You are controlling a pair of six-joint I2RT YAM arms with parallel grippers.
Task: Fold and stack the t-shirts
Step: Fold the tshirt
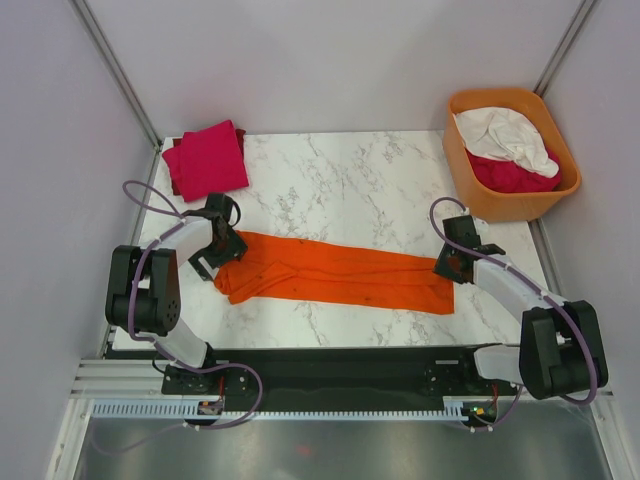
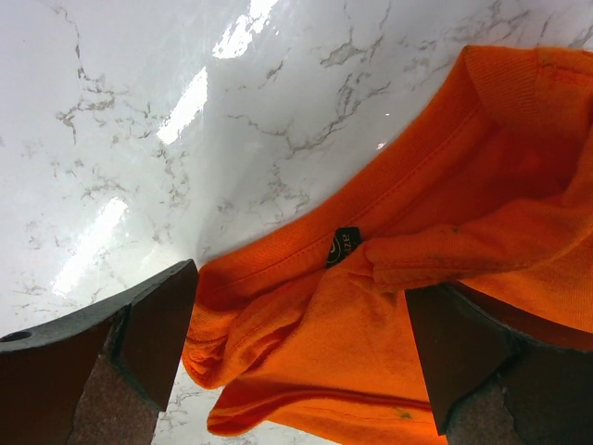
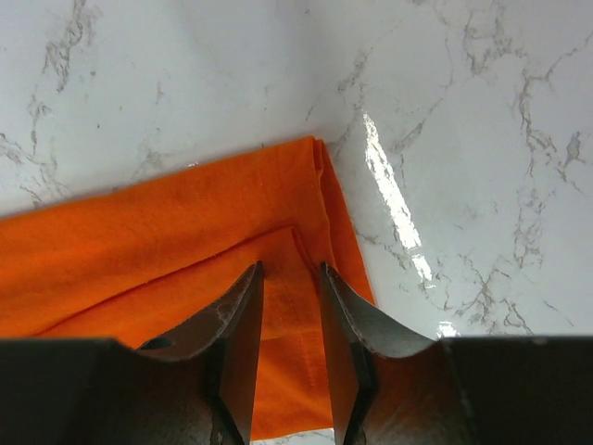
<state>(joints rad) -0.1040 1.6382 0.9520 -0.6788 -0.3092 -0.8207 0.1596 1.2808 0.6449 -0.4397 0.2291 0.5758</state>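
The bright orange t-shirt [image 1: 330, 275] lies on the marble table as a long strip folded lengthwise, collar end at the left, hem end at the right. My left gripper [image 1: 222, 258] is open wide over the collar end; in the left wrist view [image 2: 301, 297] the bunched collar and black label [image 2: 345, 246] sit between its jaws. My right gripper [image 1: 450, 268] is at the hem end; in the right wrist view [image 3: 289, 269] its jaws stand a narrow gap apart over the flat folded corner of the shirt [image 3: 167, 241]. A folded magenta-pink t-shirt [image 1: 207, 160] lies at the back left.
The rigid orange tub [image 1: 510, 208] stands at the back right, holding a crumpled white t-shirt [image 1: 505, 135] over a crimson one [image 1: 515, 175]. Bare marble [image 1: 340, 190] runs behind the orange strip. Grey walls close in the table on three sides.
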